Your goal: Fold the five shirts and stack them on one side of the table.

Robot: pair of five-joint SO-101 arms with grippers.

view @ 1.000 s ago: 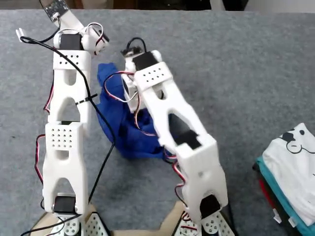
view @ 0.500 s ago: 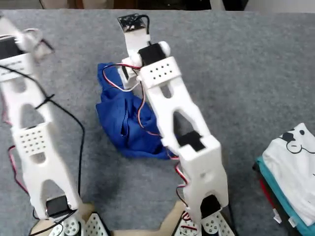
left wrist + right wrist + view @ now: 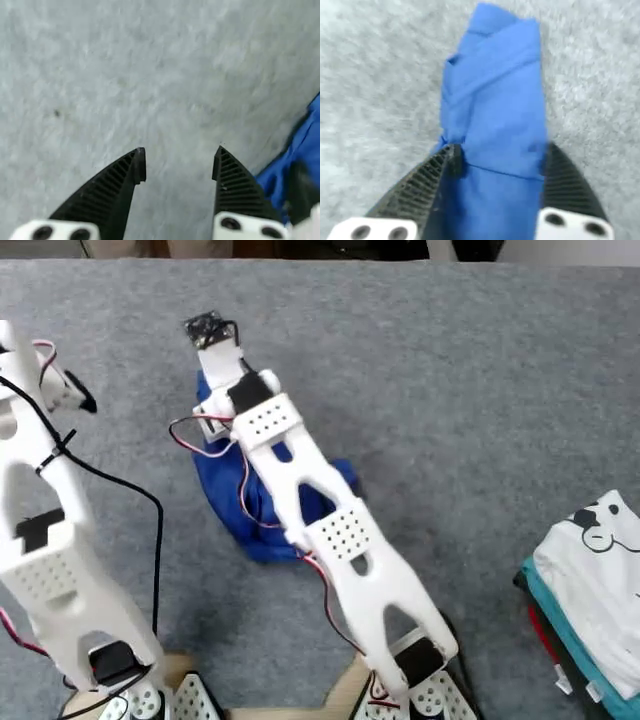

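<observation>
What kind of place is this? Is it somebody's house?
Probably a robot lab or workshop, not a home. The white left arm and right arm stand at a grey table, a crumpled blue shirt lies under the right one, and folded shirts are stacked at its edge.

Left arm (image 3: 45, 560) and right arm (image 3: 330, 540): white plastic shells with triangular cut-outs and perforated panels, black servo blocks at the joints. Left arm carries a black cable (image 3: 158, 540) bound by a black tie. Right arm carries red-and-white wires (image 3: 190, 445). Left gripper (image 3: 180, 150) and right gripper (image 3: 502, 150): black ribbed, tapering fingers on white mounts with dark screw holes.
</observation>
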